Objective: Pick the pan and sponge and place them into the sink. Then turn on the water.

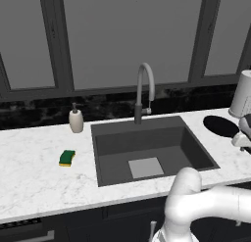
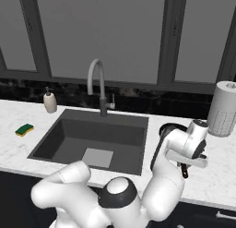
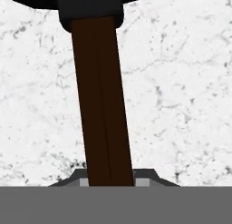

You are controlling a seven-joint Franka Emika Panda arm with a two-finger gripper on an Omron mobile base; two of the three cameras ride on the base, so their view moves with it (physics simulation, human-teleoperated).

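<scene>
The black pan [image 1: 220, 126] lies on the marble counter just right of the sink [image 1: 105, 138]. Its reddish-brown handle [image 3: 102, 105] runs up the hand view between my fingertips. My gripper [image 3: 108, 178] is shut on that handle near its end. In the right base view, my hand hides part of the pan [image 2: 167, 129], with the gripper [image 2: 185, 167] low over the counter. The yellow-green sponge [image 1: 67, 157] rests flat on the counter left of the sink [image 2: 64, 130]. No water is in view at the arched faucet [image 1: 144, 86].
A beige soap dispenser [image 1: 76, 120] stands at the sink's back left corner. A white paper towel roll [image 2: 222, 109] stands upright behind the pan at the far right. Dark windows and a backsplash close off the back.
</scene>
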